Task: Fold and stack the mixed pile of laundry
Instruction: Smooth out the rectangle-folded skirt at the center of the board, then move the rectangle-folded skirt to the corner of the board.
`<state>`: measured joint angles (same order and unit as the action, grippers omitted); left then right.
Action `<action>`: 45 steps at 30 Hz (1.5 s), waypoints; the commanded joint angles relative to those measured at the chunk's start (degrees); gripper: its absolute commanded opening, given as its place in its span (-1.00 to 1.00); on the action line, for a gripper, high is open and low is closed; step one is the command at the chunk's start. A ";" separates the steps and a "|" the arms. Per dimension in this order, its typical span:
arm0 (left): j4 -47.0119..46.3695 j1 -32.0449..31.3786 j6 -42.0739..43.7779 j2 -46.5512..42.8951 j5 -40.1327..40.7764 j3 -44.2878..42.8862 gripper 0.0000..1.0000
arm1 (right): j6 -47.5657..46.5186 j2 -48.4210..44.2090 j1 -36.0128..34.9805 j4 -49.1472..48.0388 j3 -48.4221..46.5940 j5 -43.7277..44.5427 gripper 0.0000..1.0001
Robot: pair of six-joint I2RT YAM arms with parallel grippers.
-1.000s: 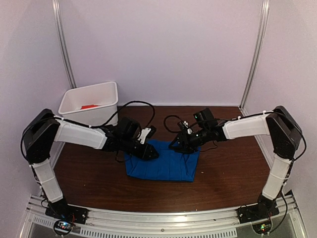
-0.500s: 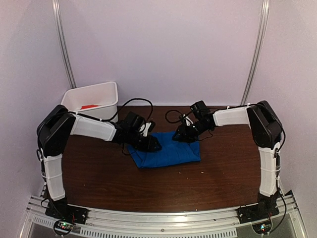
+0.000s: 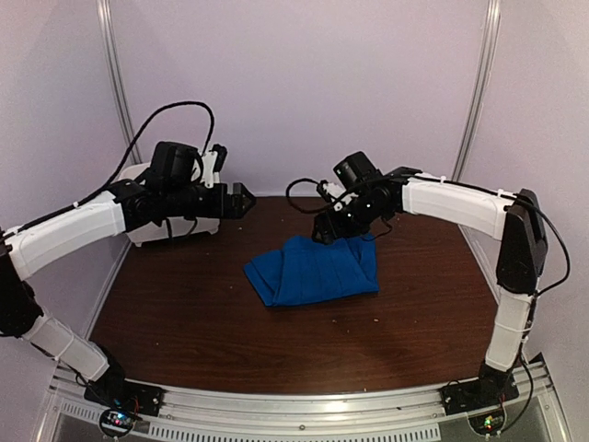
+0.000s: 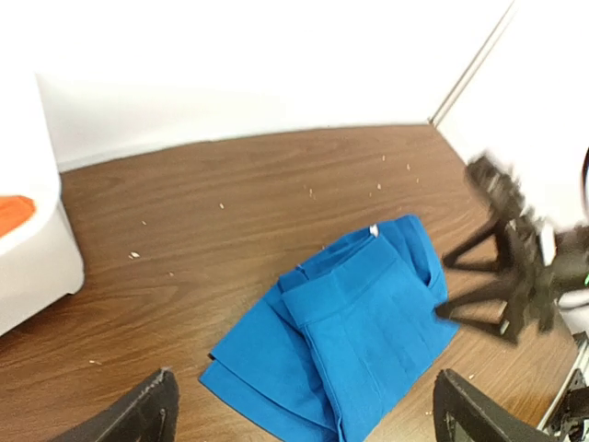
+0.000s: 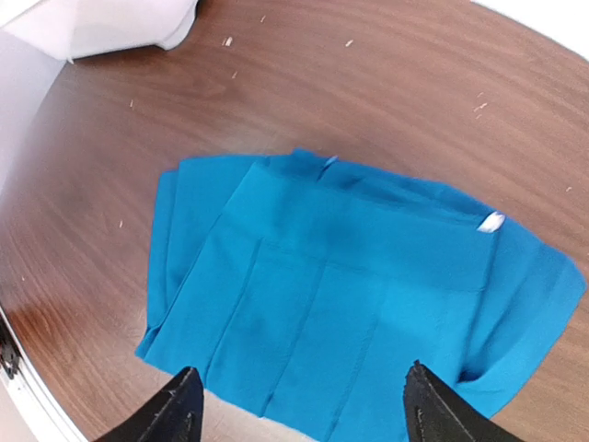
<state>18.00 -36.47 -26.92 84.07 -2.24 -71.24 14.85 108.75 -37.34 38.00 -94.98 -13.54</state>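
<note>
Left tool (image 3: pixel 241 200) and right tool (image 3: pixel 322 235) hang spread and empty; the blue garment (image 3: pixel 313 270) lies folded on the worktop (image 3: pixel 184 313), the orange-red shirt (image 4: pixel 11 214) waits in the bin (image 4: pixel 37 267).

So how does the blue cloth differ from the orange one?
The blue cloth lies on the table, the orange cloth in the white bin. The blue cloth is folded and in full view; of the orange cloth only a corner shows. Neither is held: the left pincer and right pincer are open.
</note>
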 commanded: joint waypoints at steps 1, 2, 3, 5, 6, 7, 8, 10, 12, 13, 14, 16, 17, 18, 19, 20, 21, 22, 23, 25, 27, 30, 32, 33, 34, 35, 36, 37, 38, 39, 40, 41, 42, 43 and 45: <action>4.58 1.35 -1.07 -4.82 5.22 2.81 0.95 | 0.59 2.70 -4.68 6.28 0.54 8.48 0.54; 5.04 1.53 -1.46 -5.93 5.72 3.34 0.95 | 1.46 3.84 -5.46 6.46 -0.01 8.51 0.55; 5.72 1.61 -1.92 -7.20 6.29 3.71 0.95 | 2.16 5.22 -6.06 6.81 -1.13 8.35 0.56; 6.77 1.66 -2.52 -8.81 7.54 4.39 0.95 | 2.90 8.76 -7.20 7.80 -2.96 9.13 0.57; 6.81 1.66 -2.67 -9.75 7.79 4.93 0.95 | 2.98 10.50 -7.64 7.96 -3.81 9.42 0.58; 6.60 1.66 -2.75 -10.51 7.99 5.57 0.95 | 3.14 12.30 -8.00 8.18 -4.68 9.61 0.59; 6.53 1.66 -2.97 -11.06 8.12 6.06 0.95 | 3.62 14.01 -8.08 8.35 -5.43 9.56 0.61; 6.71 1.67 -3.18 -11.61 8.42 6.66 0.95 | 5.61 17.51 -7.27 8.10 -5.94 9.13 0.69; 7.00 1.67 -3.23 -11.64 8.73 6.89 0.95 | 6.63 20.11 -5.96 8.01 -6.06 8.97 0.70; 7.21 1.66 -3.26 -11.63 8.96 6.90 0.95 | 6.55 20.95 -5.19 7.66 -5.76 9.18 0.71; 7.25 1.69 -3.23 -11.58 9.19 6.95 0.95 | 6.20 21.25 -4.32 7.65 -5.36 9.40 0.72; 7.16 1.75 -3.11 -11.19 9.55 6.87 0.95 | 5.13 21.12 -1.92 7.50 -3.76 9.44 0.73; 7.14 1.77 -2.95 -10.82 9.66 6.72 0.95 | 4.43 20.81 -0.25 7.30 -2.49 8.93 0.73; 6.95 1.75 -2.79 -10.36 9.86 6.43 0.95 | 3.72 20.12 1.55 7.15 -0.93 8.53 0.73; 6.70 1.75 -2.48 -9.75 9.83 6.09 0.95 | 3.00 19.24 3.56 6.88 0.99 8.26 0.73; 6.43 1.75 -2.18 -9.19 9.86 5.65 0.95 | 2.20 17.99 5.70 6.22 3.02 8.08 0.72; 6.25 1.75 -1.96 -8.38 9.81 5.12 0.95 | 0.97 16.74 7.50 5.35 5.32 7.77 0.72; 5.96 1.80 -1.65 -7.57 9.72 4.62 0.95 | -0.35 15.33 9.48 4.66 7.32 7.75 0.71; 5.87 1.83 -1.38 -6.59 9.54 3.90 0.95 | -2.02 14.18 11.19 4.36 8.97 7.79 0.71; 5.82 2.05 -0.62 -4.60 8.80 2.33 0.95 | -5.06 13.05 14.54 4.66 10.92 8.10 0.70; 5.90 2.34 0.15 -2.59 8.08 0.95 0.95 | -8.42 12.75 17.41 5.15 11.73 9.04 0.70; 5.61 2.99 0.87 -0.04 6.87 -0.77 0.95 | -12.50 13.36 21.74 5.49 11.34 11.51 0.69; 5.06 3.53 1.14 0.98 6.08 -1.28 0.95 | -14.03 14.40 24.11 5.17 9.75 11.93 0.69; 4.89 3.78 1.17 1.39 5.71 -1.53 0.95 | -16.57 15.00 25.05 4.87 8.84 12.13 0.69; 4.78 4.04 1.17 1.92 5.34 -1.79 0.95 | -17.84 15.78 25.72 5.15 7.37 12.35 0.70; 4.63 4.30 1.21 2.37 4.91 -1.99 0.95 | -19.05 16.90 26.38 5.77 5.70 12.48 0.69; 4.59 4.56 1.25 2.79 4.43 -2.19 0.95 | -20.20 17.77 26.83 6.50 3.90 12.99 0.69; 4.51 4.83 1.32 3.27 4.06 -2.42 0.95 | -21.12 18.70 27.22 7.40 2.13 13.24 0.69; 4.46 5.01 1.40 3.56 3.83 -2.67 0.95 | -21.73 19.30 27.64 7.95 0.47 13.27 0.68; 4.50 5.21 1.54 3.96 3.63 -2.94 0.95 | -22.04 19.65 28.00 8.56 -1.08 13.28 0.68; 4.58 5.45 1.60 4.18 3.30 -3.20 0.95 | -22.38 19.87 28.32 9.21 -2.59 13.28 0.68; 4.53 5.64 1.68 4.32 3.05 -3.42 0.95 | -22.76 19.93 28.45 9.62 -3.84 13.98 0.69; 4.58 5.76 1.83 4.41 2.91 -3.58 0.95 | -23.11 19.85 28.54 10.05 -4.97 15.14 0.69; 4.59 5.86 2.05 4.38 2.80 -3.68 0.95 | -23.41 19.83 28.60 11.06 -6.54 15.95 0.69; 4.72 5.97 2.66 4.15 2.72 -3.87 0.95 | -22.62 18.88 28.58 13.51 -9.71 16.58 0.70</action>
<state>24.88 -31.18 -26.13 88.20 2.00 -72.88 -5.87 126.41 -9.52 44.45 -100.44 -2.46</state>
